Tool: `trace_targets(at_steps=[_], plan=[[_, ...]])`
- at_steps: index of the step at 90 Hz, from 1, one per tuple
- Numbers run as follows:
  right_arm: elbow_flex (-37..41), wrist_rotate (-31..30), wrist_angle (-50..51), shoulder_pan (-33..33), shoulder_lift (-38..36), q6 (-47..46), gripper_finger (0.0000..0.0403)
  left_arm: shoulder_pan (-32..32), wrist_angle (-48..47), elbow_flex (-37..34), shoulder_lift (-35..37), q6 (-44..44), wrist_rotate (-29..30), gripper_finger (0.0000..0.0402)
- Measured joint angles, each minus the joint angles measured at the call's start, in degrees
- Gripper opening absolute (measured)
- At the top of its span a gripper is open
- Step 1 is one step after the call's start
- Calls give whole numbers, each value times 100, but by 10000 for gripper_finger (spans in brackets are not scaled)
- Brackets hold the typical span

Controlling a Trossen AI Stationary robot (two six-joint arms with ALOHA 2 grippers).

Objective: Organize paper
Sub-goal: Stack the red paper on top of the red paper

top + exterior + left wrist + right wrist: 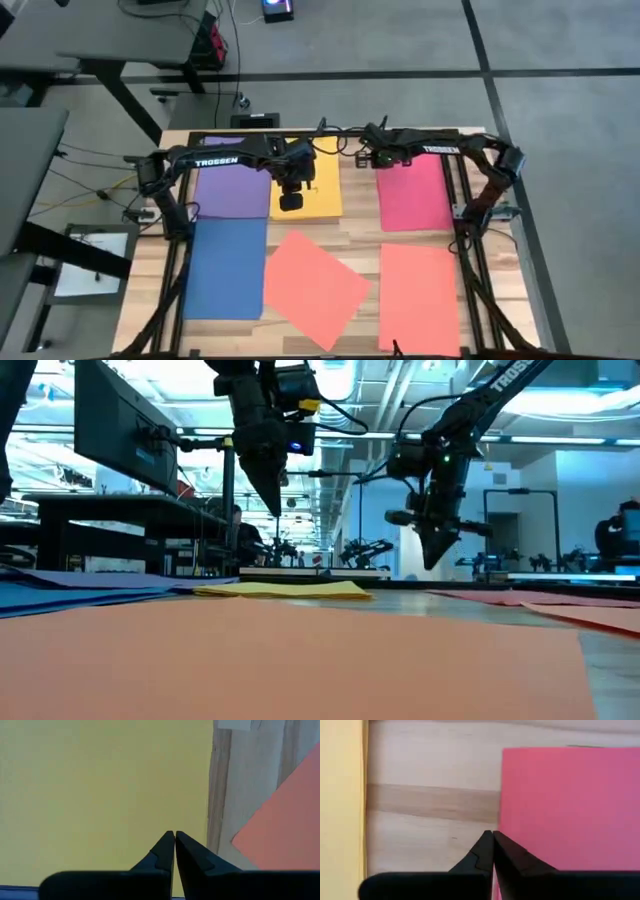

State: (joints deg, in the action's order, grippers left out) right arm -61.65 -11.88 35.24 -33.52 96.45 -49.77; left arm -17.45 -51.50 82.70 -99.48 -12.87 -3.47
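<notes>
Hovering above the yellow sheet (pixel 320 190), the left hand (pixel 291 202) is keeping its fingers pressed together, holding nothing. The right hand (pixel 366 159) is hanging, fingers likewise closed and empty, over bare bench (pixel 355 235) wood beside the red-pink sheet (pixel 415 192). The purple sheet (pixel 232 185) is lying next to the yellow one, the blue sheet (pixel 226 268) in front of it. One orange-coral sheet (pixel 315 287) is sitting skewed mid-bench; another (pixel 420 296) is lying straight below the red-pink.
</notes>
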Motion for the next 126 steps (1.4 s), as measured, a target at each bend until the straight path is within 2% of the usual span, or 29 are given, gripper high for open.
trace_targets(at_steps=[8,17,30,44,59,87,97,112,126], plan=[[-6,-4,280,57,-342,467,0,0,-1,0,0,1,-1,0],[13,-71,1122,252,-622,1291,0,0,-1,0,0,36,-1,0],[429,-381,2022,459,-834,1410,0,1,-3,0,2,28,-1,0],[1336,-69,1593,407,-989,1059,0,0,-3,0,2,1,-2,0],[2006,416,651,334,-958,869,0,0,-1,0,2,-104,-1,0],[2105,467,-128,-16,-844,814,0,0,-8,-2,2,-91,-1,0],[2105,479,-447,-282,-831,1101,0,0,-10,-2,2,-65,-1,0],[2109,555,-468,-601,-848,1482,0,0,-12,-2,4,-2,-1,0],[2135,553,-380,-624,-1004,1686,0,0,-11,-2,7,1,-1,0]])
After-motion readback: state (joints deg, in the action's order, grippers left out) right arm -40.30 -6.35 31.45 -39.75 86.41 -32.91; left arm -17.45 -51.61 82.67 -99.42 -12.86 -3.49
